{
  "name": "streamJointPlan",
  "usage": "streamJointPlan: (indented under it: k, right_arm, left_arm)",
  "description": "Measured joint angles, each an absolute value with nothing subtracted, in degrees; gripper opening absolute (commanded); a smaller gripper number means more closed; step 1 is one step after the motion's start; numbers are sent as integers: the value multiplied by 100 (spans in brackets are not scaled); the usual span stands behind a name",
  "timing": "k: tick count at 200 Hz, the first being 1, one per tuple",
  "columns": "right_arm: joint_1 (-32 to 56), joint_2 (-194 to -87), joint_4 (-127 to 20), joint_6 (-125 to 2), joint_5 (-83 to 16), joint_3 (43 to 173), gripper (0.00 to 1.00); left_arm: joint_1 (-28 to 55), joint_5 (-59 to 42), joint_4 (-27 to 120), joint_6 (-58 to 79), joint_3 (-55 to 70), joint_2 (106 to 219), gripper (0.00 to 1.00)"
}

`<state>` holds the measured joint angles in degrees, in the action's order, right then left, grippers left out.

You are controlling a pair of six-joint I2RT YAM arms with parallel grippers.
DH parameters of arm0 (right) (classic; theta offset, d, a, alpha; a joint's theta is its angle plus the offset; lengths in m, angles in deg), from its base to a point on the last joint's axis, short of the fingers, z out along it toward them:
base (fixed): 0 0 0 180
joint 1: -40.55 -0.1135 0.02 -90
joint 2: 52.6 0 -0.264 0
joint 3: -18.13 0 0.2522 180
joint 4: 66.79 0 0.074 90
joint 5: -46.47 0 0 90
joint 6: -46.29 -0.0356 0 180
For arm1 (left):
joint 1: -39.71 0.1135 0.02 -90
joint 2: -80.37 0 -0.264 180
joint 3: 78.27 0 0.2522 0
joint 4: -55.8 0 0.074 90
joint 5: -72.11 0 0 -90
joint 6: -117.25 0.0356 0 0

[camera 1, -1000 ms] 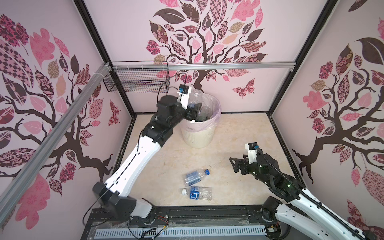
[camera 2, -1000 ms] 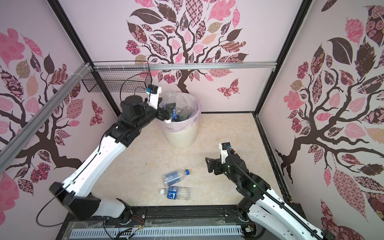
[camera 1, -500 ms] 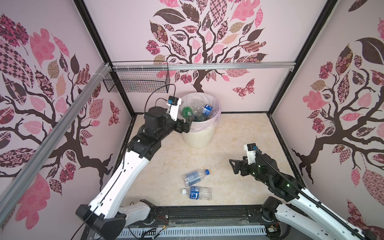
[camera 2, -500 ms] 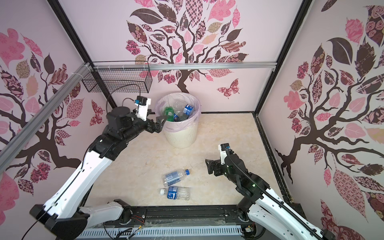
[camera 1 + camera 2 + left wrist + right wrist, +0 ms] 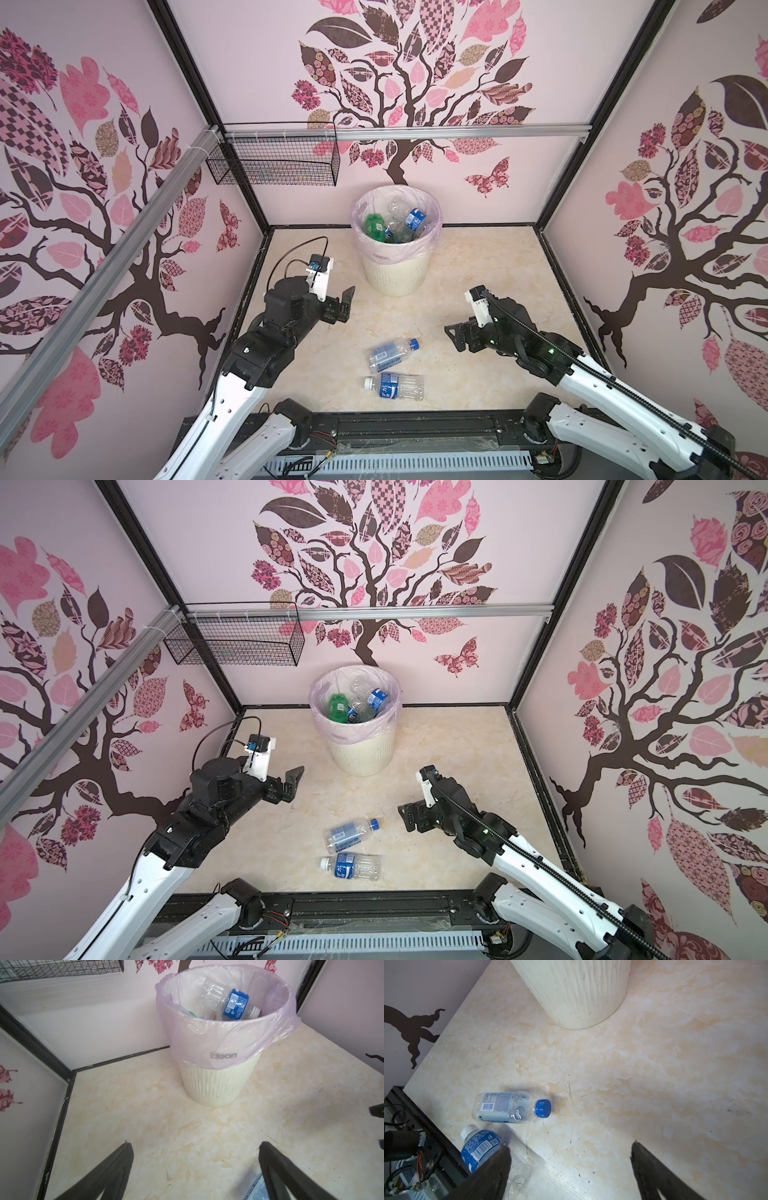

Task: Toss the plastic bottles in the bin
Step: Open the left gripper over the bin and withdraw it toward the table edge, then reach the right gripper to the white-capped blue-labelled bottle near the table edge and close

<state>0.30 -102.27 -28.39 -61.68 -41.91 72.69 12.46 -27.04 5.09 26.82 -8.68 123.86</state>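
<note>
A white-capped bottle (image 5: 395, 386) lies on the surface farthest from the bin (image 5: 395, 274), a blue-capped bottle (image 5: 390, 354) just beside it, nearer the bin. Closer again, the left fingers (image 5: 116, 1167) and right fingers (image 5: 652, 1169) hang spread and empty. Round and light, either bottle may roll from a closing pinch, or bounce off the binned bottles (image 5: 409, 219).

Bin (image 5: 395, 272) occupies the table's (image 5: 486, 266) rear edge, centre; bare surface on both sides and in front. A blue-capped bottle (image 5: 388, 355) and a white-capped bottle (image 5: 395, 386) lie close together near the front edge, centre. Wire basket (image 5: 274, 166) hangs above the rear left corner.
</note>
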Motion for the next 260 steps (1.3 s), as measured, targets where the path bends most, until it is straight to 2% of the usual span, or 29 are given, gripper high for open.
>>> streamJointPlan:
  k: [40, 107, 128, 181, 260]
  right_arm:
    - [-136, -10782, -2705, -5845, -3983, 7706, 88]
    - [-1441, -11794, -2467, -5019, -3533, 8141, 89]
    - [-1683, -12065, -2482, -4826, -3367, 8222, 88]
    - [-2177, -12726, -2572, -4523, -3170, 8252, 86]
    - [-2805, -13744, -2902, -4343, -3179, 8294, 81]
  left_arm:
    - [1244, -2905, 509, 2569, -1408, 12141, 98]
    - [1257, -3181, 485, 2499, -1484, 12136, 98]
    - [1491, -3257, 440, 2416, -1482, 12152, 98]
    - [2704, -2378, 584, 2105, -1600, 12121, 98]
    - [2822, -1952, 684, 1992, -1600, 12187, 98]
